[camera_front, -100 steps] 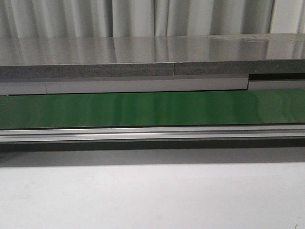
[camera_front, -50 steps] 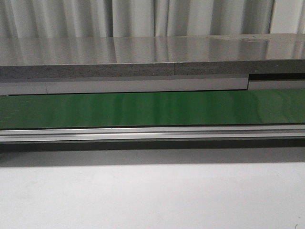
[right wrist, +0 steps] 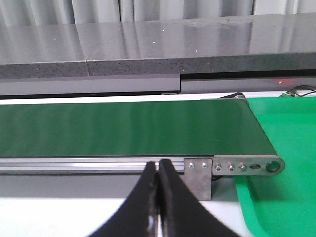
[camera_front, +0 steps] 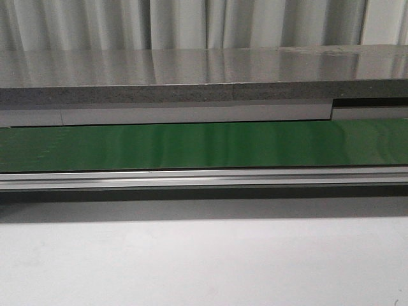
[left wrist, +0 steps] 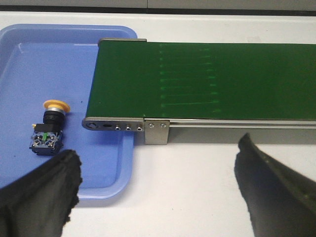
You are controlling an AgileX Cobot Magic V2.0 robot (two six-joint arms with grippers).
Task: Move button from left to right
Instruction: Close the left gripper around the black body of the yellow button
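Left gripper (left wrist: pixel 158 190): two broad black fingers (left wrist: pixel 37 195) with a rough, matte, cloth-like skin and worn edges; right gripper (right wrist: pixel 158 170): two smoother black fingers (right wrist: pixel 175 207), curved, narrowing to thin pointed tips; arms out of view.

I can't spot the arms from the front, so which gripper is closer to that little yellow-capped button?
Left. The button lies in the blue tray, just ahead of the left gripper, whose fingers are spread. The right gripper, shut, faces the belt's other end; no button there.
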